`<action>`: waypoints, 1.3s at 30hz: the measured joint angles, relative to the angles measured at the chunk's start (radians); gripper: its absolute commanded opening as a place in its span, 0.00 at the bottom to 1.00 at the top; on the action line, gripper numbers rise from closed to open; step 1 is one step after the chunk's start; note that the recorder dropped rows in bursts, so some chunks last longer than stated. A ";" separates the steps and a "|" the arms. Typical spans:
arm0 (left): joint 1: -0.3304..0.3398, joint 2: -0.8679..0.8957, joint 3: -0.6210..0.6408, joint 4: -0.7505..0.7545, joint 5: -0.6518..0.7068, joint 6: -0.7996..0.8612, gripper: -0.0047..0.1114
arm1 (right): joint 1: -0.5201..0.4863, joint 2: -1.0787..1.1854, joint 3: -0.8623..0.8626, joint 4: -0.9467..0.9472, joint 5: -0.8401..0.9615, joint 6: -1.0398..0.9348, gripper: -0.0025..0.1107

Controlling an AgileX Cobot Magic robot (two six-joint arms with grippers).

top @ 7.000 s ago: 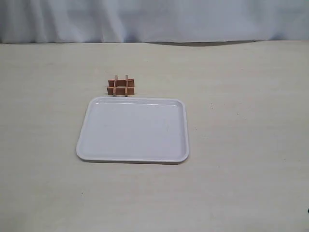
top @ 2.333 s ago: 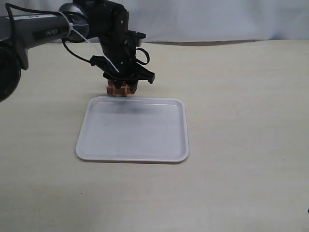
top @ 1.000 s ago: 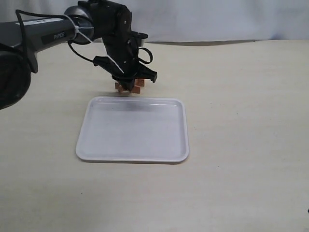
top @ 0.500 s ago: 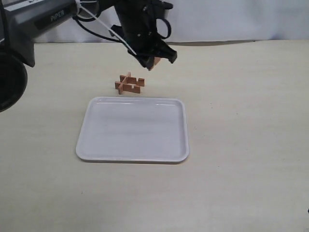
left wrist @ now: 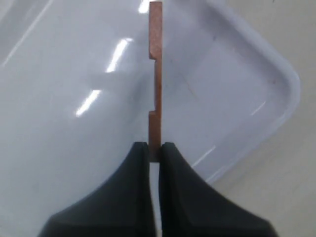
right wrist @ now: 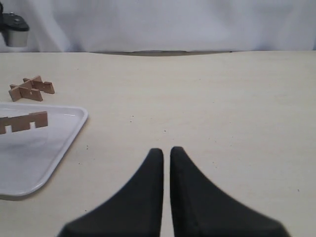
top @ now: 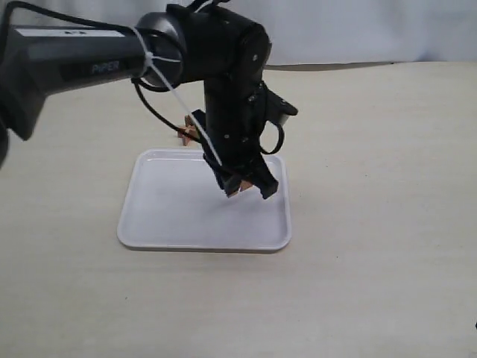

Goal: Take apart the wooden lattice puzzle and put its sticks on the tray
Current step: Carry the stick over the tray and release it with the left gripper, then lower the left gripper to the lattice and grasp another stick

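My left gripper (top: 243, 188) is shut on one reddish-brown notched stick (left wrist: 155, 74) and holds it just above the right part of the white tray (top: 160, 224). In the right wrist view that stick (right wrist: 22, 122) hangs over the tray (right wrist: 49, 163) with its notches facing down. What is left of the wooden lattice puzzle (right wrist: 30, 88) lies on the table behind the tray, still crossed together; in the exterior view the puzzle (top: 188, 134) is mostly hidden by the left arm. My right gripper (right wrist: 166, 150) is shut on nothing, low over bare table to the right of the tray.
The tray's rounded corner and rim (left wrist: 291, 94) lie close to the held stick. A white cloth backdrop (top: 373, 30) closes the far edge of the beige table (top: 373, 224). The left arm's black links (top: 223, 67) reach over the tray's far side.
The left gripper pulled one stick out of the lattice, lifted it, then carried it forward and down over the tray's right part. The rest of the puzzle stayed behind the tray, shifted slightly.
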 measured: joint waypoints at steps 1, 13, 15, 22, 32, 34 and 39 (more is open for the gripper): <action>0.000 -0.027 0.042 0.002 -0.017 0.000 0.04 | 0.000 0.000 0.000 0.000 0.000 0.000 0.06; 0.005 -0.089 0.217 0.013 -0.209 0.000 0.35 | 0.000 0.000 0.000 0.000 0.000 0.000 0.06; 0.005 -0.089 0.208 0.021 -0.209 0.000 0.48 | 0.000 0.000 0.000 0.000 0.000 0.000 0.06; 0.005 -0.093 0.117 0.149 -0.142 -0.021 0.56 | 0.000 0.000 0.000 0.000 0.000 0.000 0.06; 0.146 -0.108 0.098 0.249 -0.274 -0.153 0.52 | 0.000 0.000 0.000 0.000 0.000 0.000 0.06; 0.204 -0.091 0.098 0.199 -0.294 -0.160 0.46 | 0.000 0.000 0.000 0.000 0.000 0.000 0.06; 0.309 -0.039 0.098 0.091 -0.327 -0.145 0.43 | 0.000 0.000 0.000 0.000 0.000 0.000 0.06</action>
